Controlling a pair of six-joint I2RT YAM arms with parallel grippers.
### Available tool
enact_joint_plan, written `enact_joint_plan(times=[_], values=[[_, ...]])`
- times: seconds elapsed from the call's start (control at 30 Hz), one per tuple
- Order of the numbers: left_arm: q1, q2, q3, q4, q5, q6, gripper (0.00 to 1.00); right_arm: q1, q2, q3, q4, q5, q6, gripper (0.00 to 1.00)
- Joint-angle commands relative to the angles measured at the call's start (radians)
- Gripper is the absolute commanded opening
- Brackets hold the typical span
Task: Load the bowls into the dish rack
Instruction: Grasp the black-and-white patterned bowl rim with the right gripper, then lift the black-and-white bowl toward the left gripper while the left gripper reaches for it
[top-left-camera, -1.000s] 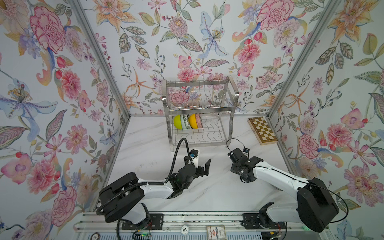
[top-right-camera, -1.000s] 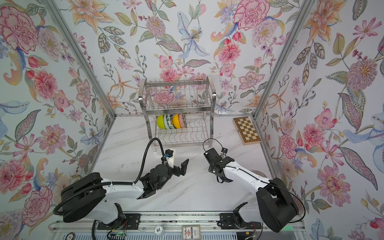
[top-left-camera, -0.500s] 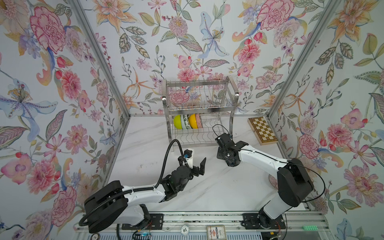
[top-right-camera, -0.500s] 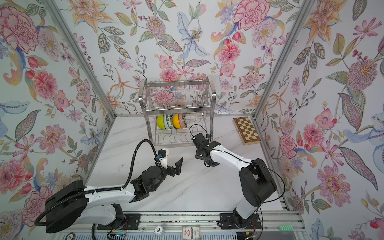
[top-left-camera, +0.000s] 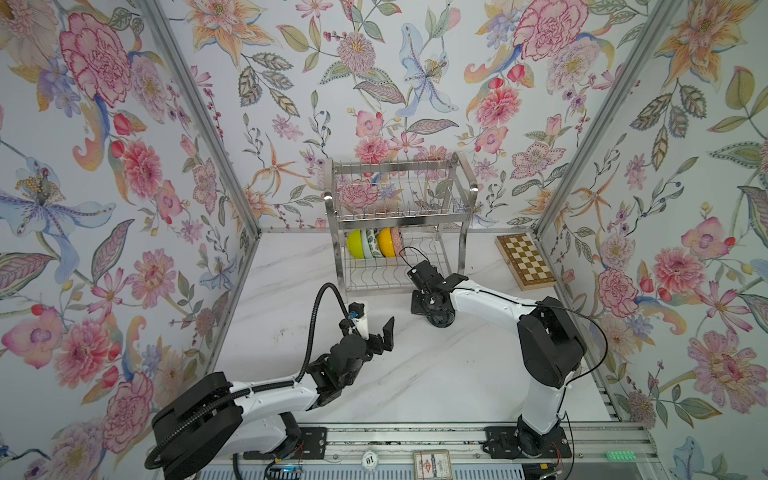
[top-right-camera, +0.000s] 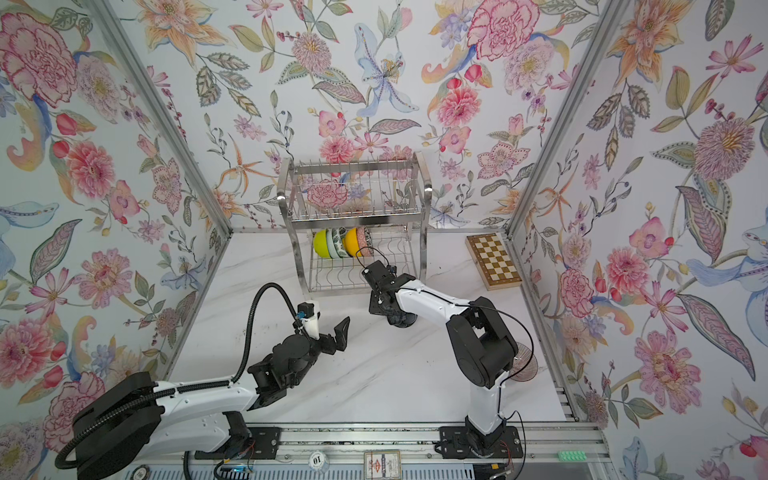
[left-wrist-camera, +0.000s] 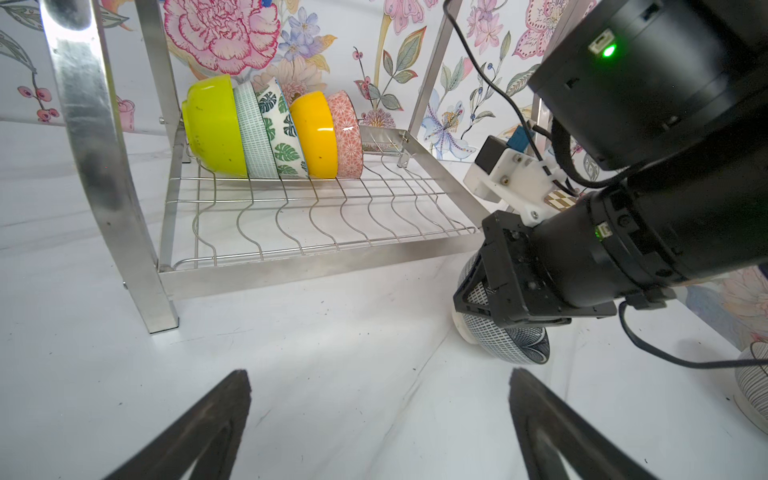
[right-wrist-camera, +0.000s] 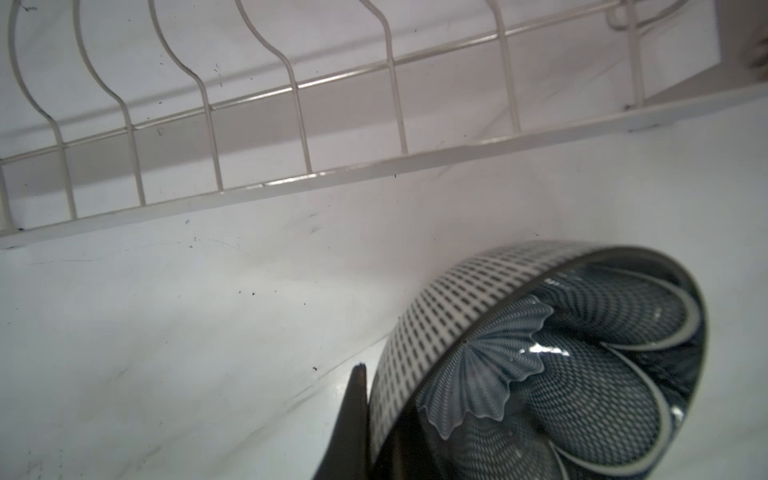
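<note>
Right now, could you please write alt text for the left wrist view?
The right gripper holds a black-and-white patterned bowl before the dish rack, where five bowls stand on edge. The open left gripper frames the foreground.

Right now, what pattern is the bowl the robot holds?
The bowl is white with black dashes outside, dark petals inside; right wrist view.

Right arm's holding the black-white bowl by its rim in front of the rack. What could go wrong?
The right gripper pinches the black-white bowl by its rim only, so it may swing or slip.
The bowl hangs low before the front bar of the dish rack and could clip it.
Slotting it in may nudge the pink bowl.
</note>
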Motion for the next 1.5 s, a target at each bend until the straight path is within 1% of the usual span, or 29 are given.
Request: enact_joint_plan(times=[0.0,0.03,0.07,0.13,0.37,0.47,0.63,0.7,0.77,0.83,0.93,1.03,1.07,1.1,1.2,1.27,1.4,1.43,1.47], values=[[0.014,-0.019,-0.011,-0.003,0.007,-0.025,0.99,0.014,0.046,0.027,0.004,-0.037,-0.008,0.05],[0.014,-0.019,-0.011,-0.003,0.007,-0.025,0.99,0.015,0.049,0.031,0.003,-0.038,-0.006,0.1],[0.013,-0.02,-0.013,-0.003,0.007,-0.027,0.99,0.015,0.051,0.035,0.005,-0.039,-0.005,0.12],[0.016,-0.022,-0.016,-0.004,0.006,-0.029,0.99,0.015,0.055,0.04,0.005,-0.04,-0.006,0.13],[0.016,-0.035,-0.028,-0.008,0.001,-0.046,0.99,0.015,0.073,0.056,0.0,-0.057,-0.011,0.25],[0.015,-0.044,-0.031,-0.012,-0.005,-0.048,0.99,0.015,0.068,0.062,0.0,-0.062,-0.014,0.28],[0.015,-0.053,-0.024,-0.023,-0.002,-0.041,0.99,0.014,0.033,0.078,0.0,-0.06,-0.022,0.36],[0.016,-0.05,-0.016,-0.025,0.005,-0.037,0.99,0.015,0.01,0.084,-0.001,-0.054,-0.029,0.41],[0.016,-0.044,-0.006,-0.029,0.014,-0.032,0.99,0.013,-0.012,0.088,-0.002,-0.049,-0.033,0.43],[0.015,-0.035,0.006,-0.028,0.031,-0.025,0.99,0.009,-0.043,0.088,-0.009,-0.037,-0.038,0.47],[0.015,-0.018,0.036,-0.037,0.057,-0.013,0.99,-0.007,-0.106,0.061,-0.015,-0.003,-0.044,0.58],[0.015,0.013,0.065,-0.036,0.079,-0.008,0.99,-0.042,-0.188,-0.001,-0.015,0.029,-0.052,0.75],[0.014,0.026,0.077,-0.036,0.089,-0.007,0.99,-0.055,-0.214,-0.028,-0.011,0.039,-0.058,0.88],[0.014,0.041,0.088,-0.035,0.099,-0.007,0.99,-0.065,-0.239,-0.058,-0.002,0.053,-0.062,0.98],[0.014,0.094,0.125,-0.031,0.124,-0.012,0.99,-0.101,-0.289,-0.141,0.02,0.063,-0.073,0.99],[0.014,0.137,0.153,-0.023,0.143,-0.022,0.99,-0.128,-0.301,-0.186,0.036,0.046,-0.075,0.99],[0.015,0.202,0.199,0.012,0.183,-0.061,0.99,-0.145,-0.286,-0.242,0.084,-0.001,-0.067,0.99],[0.015,0.217,0.211,0.017,0.194,-0.07,0.99,-0.171,-0.277,-0.247,0.093,-0.007,-0.065,0.98],[0.014,0.23,0.222,0.021,0.205,-0.077,0.99,-0.18,-0.266,-0.253,0.107,-0.016,-0.063,0.95]])
